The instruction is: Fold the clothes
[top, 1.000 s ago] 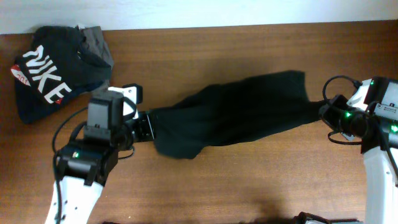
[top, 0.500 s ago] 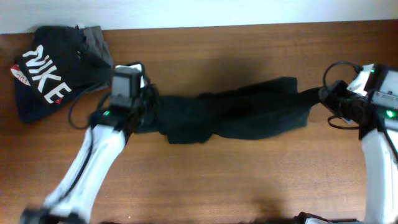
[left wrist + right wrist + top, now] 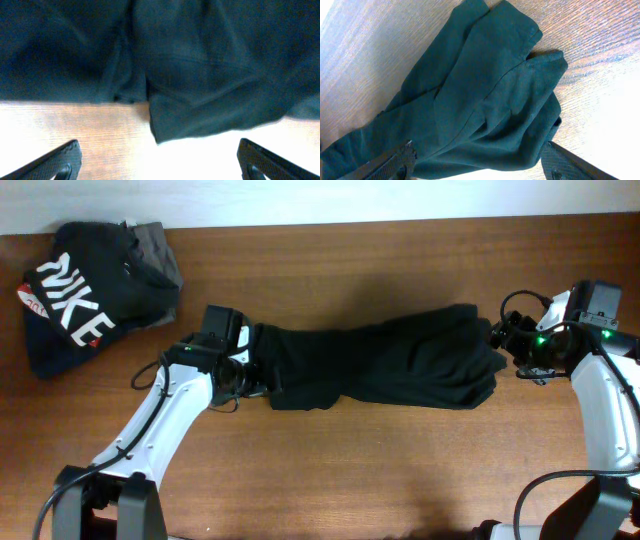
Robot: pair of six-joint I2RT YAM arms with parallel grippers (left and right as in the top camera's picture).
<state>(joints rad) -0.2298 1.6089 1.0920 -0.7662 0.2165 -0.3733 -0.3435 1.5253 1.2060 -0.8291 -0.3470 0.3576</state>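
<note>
The clothes, a plain black T-shirt (image 3: 380, 365), lie on the wooden table (image 3: 350, 480) as a long bunched strip running left to right. My left gripper (image 3: 250, 372) stands at the shirt's left end. In the left wrist view it (image 3: 160, 165) is open wide, with bare table between the fingertips (image 3: 62, 160) and the shirt's folds (image 3: 200, 75) just beyond them. My right gripper (image 3: 500, 345) is at the shirt's right end. In the right wrist view it (image 3: 480, 169) is open too, and the slack cloth (image 3: 485, 85) lies loosely between its spread fingers (image 3: 395, 161).
A dark garment with white NIKE lettering (image 3: 70, 300) lies at the table's far left corner, with a grey folded garment (image 3: 155, 242) beside it. The table's far edge (image 3: 400, 222) meets a white wall.
Both grippers have opened and let go of the shirt. It was stretched taut between them; now it rests slack on the table. The left arm moved down and slightly right, the right arm inward.
</note>
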